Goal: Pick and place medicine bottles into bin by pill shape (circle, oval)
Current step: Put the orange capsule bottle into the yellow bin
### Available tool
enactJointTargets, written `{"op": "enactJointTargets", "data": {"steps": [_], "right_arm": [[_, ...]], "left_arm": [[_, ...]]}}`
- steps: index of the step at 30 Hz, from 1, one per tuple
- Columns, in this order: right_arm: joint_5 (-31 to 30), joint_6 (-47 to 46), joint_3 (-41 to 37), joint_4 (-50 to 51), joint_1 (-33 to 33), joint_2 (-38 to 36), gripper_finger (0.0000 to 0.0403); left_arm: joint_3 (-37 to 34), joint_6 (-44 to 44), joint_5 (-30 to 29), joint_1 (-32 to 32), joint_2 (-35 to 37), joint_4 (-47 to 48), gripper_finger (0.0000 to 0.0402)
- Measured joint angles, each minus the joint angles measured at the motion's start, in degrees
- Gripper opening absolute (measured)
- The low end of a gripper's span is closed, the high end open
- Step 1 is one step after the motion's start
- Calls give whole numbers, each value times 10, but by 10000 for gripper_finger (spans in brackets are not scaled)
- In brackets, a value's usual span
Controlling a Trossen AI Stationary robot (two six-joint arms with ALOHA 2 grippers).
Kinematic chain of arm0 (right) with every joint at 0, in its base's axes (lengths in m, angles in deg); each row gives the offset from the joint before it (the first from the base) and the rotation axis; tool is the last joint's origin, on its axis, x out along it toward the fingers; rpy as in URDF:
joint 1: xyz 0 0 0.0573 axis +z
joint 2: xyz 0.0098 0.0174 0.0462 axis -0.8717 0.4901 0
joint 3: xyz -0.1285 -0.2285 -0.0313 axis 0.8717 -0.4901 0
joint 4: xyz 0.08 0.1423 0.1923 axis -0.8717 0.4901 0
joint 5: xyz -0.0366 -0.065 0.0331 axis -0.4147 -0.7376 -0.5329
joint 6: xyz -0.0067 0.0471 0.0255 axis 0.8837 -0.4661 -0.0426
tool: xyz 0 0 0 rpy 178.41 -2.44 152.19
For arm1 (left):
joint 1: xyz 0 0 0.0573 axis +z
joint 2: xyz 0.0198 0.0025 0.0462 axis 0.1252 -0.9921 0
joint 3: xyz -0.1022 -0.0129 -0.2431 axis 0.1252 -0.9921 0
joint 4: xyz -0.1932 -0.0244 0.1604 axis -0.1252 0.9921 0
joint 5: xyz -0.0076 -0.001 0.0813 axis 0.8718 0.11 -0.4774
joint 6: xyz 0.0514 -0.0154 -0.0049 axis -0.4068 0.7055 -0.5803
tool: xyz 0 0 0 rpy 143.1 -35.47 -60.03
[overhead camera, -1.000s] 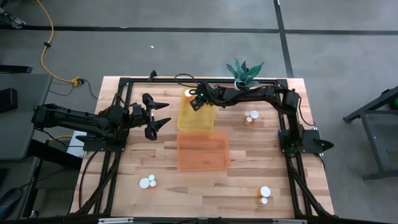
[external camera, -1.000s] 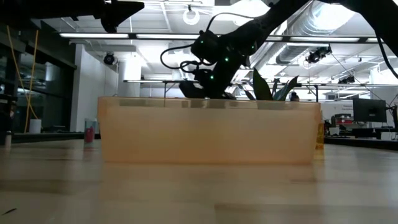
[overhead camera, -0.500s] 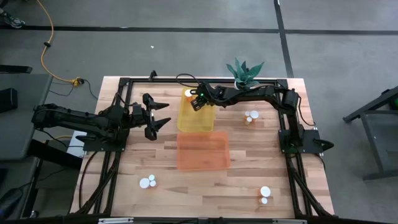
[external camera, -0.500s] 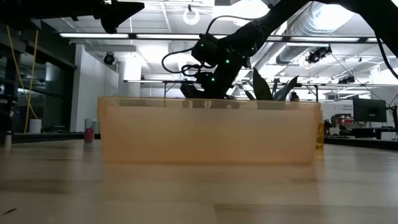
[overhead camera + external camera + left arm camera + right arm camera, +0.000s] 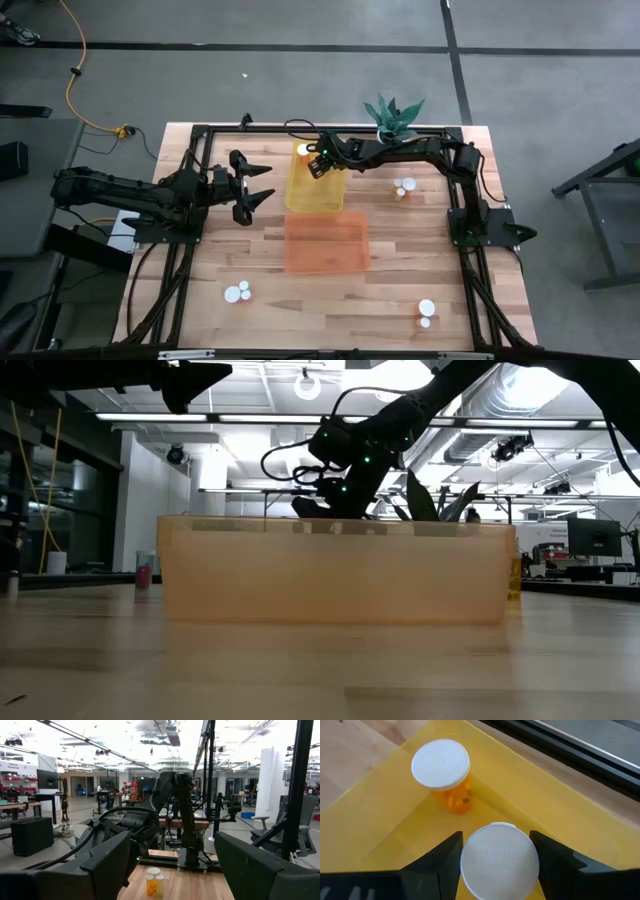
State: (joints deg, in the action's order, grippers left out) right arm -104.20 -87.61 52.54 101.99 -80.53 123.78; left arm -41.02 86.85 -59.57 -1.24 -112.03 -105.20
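My right gripper (image 5: 500, 865) hangs over the far end of the yellow bin (image 5: 315, 190), shut on a medicine bottle whose white cap (image 5: 500, 860) fills the gap between its fingers. A second medicine bottle (image 5: 442, 770), orange with a white cap, stands upright on the bin's floor just beyond it. My left gripper (image 5: 266, 181) waits open and level at the table's left, with nothing between its fingers. Three groups of bottles stand on the wood: far right (image 5: 404, 187), near left (image 5: 238, 292), near right (image 5: 426, 312). My right gripper pinches the held bottle's round white cap (image 5: 470, 865) by its rim, one finger on each side. The fingers slant down from the table's right side. The bottle stays upright, its orange body hidden under the cap. Whether its base touches the bin's floor, I cannot tell.
An orange bin (image 5: 326, 243) lies at the table's middle, just nearer than the yellow one, and fills the low view (image 5: 335, 570). A potted plant (image 5: 392, 118) stands at the far edge. Black frame rails (image 5: 200, 150) run along the table's sides.
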Motion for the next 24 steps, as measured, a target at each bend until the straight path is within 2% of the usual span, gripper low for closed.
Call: {"op": "enactJointTargets", "data": {"steps": [16, 24], "right_arm": [[-1, 2, 0, 0, 0, 0, 197], [-29, 2, 0, 0, -1, 0, 197]], "left_arm": [[0, 0, 0, 0, 0, 0, 280], [0, 0, 0, 0, 0, 0, 280]]}}
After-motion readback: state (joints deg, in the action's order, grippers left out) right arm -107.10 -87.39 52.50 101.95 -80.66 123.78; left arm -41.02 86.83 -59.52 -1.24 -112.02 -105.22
